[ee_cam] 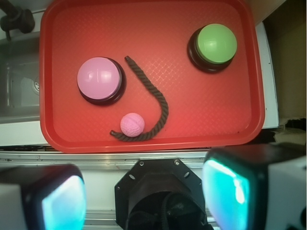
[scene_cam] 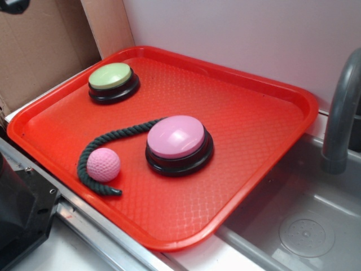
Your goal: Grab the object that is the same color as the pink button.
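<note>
Black robot base mount with screws, pale fingers (ee_cam: 225, 191) with glossy teal pads

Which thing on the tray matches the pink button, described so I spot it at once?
On the red tray, find the pink button on its black base. Just beside it, inside the curl of the dark green rope, sits the pink ball. It is dimpled, round, and far smaller than either button.

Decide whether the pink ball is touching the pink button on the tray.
Apart. The wrist view shows bare red tray between the pink ball and the pink button; the exterior view shows the same gap.
</note>
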Available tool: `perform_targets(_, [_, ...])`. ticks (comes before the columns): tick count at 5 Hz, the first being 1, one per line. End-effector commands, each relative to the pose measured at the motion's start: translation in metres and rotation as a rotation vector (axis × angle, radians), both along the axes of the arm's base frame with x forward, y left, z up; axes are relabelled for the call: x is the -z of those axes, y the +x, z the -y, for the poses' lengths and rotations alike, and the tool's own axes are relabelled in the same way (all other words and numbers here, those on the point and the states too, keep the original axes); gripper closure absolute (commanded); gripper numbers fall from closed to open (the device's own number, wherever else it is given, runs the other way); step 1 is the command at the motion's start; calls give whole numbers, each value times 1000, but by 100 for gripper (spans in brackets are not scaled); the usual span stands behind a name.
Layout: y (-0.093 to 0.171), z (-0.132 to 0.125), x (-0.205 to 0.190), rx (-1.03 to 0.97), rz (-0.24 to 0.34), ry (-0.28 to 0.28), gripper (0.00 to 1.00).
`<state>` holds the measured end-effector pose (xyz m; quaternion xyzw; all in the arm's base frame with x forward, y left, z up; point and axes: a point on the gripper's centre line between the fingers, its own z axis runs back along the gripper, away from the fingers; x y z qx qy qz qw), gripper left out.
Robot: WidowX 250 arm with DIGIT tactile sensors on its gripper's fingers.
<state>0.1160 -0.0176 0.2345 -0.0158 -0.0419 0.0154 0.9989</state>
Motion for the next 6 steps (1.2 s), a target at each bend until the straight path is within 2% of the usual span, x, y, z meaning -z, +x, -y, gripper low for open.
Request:
perform_targets(1, [0,0,0,0,0,0,0])
perform_targets(2, [15,6,29,63,-14,32,0])
perform_targets(3, [30,21,70,45,12,88,0])
perform_targets(5, [36,38,133,49,5,134,0])
perform_targets(6, [33,31,165,44,-27,162,0])
